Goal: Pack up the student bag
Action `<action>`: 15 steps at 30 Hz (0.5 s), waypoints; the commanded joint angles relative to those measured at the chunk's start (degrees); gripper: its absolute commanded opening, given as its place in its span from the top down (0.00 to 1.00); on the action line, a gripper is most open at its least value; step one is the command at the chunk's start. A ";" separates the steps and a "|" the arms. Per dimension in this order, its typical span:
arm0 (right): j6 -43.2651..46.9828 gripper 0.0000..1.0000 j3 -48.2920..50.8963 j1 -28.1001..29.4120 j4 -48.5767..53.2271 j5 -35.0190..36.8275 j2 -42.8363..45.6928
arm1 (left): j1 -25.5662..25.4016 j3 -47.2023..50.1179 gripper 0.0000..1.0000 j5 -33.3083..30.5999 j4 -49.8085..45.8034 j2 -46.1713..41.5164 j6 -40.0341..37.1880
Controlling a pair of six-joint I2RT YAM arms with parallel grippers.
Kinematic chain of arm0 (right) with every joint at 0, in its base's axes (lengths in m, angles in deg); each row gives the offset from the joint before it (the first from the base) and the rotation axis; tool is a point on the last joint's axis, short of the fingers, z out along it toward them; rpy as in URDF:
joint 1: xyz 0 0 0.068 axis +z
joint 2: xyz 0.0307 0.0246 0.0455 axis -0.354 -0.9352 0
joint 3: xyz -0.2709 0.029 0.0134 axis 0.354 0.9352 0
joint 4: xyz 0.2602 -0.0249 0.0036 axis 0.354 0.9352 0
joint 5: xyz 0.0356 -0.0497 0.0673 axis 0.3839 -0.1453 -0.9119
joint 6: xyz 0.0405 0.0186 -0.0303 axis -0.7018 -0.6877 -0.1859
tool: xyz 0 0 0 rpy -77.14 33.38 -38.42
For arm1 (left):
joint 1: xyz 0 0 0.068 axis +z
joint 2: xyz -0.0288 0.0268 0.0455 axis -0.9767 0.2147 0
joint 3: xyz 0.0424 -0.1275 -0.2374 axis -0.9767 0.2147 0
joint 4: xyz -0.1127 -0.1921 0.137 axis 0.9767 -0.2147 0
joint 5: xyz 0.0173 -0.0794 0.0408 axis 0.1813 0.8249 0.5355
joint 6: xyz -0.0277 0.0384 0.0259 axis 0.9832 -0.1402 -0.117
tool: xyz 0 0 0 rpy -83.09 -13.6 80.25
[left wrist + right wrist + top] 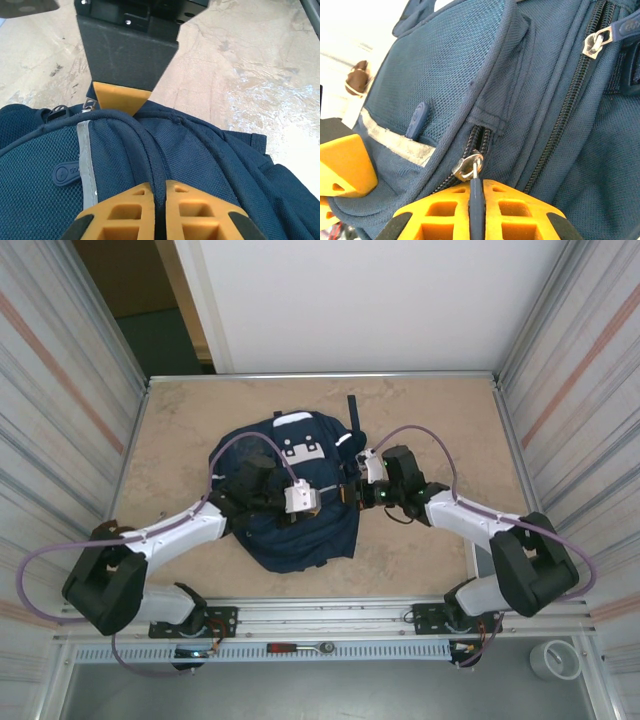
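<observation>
student bag (300,535): navy, lying in the middle of the table (200,410), its white patch toward the far side; my arms reach onto it from both sides.
left gripper (159,192): my jaws are pressed together on a piped seam (150,150) of the student bag, with the ridge of cloth pinched between my yellow pads.
beside that seam: a grey reflective stripe (86,160) runs just to its left on the mesh panel.
right gripper (476,200): my jaws are closed on the blue zip pull (475,187), which hangs from a silver slider (467,167) and runs down between my pads.
slider: it sits just below a small fabric flap on the bag's side.
</observation>
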 commanded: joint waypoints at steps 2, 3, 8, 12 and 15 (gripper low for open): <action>-0.25 1.00 -4.40 -4.98 0.51 -1.58 -4.54 | -0.99 -2.20 0.92 12.98 -5.05 0.58 -4.02; -0.62 0.99 -5.21 -5.16 0.51 -2.45 -5.35 | -0.93 -2.57 0.92 13.29 -5.27 1.02 -4.33; -0.12 0.97 -8.53 -5.31 2.33 -4.70 -7.55 | -0.72 -4.31 0.92 14.05 -6.45 2.50 -5.56; 4.43 0.95 -12.80 -5.95 9.14 -6.26 -8.67 | -0.58 -5.21 0.92 14.62 -7.21 3.20 -6.30; 8.12 0.93 -15.89 -7.04 14.24 -8.30 -9.98 | -0.40 -5.52 0.92 14.96 -7.85 3.27 -6.92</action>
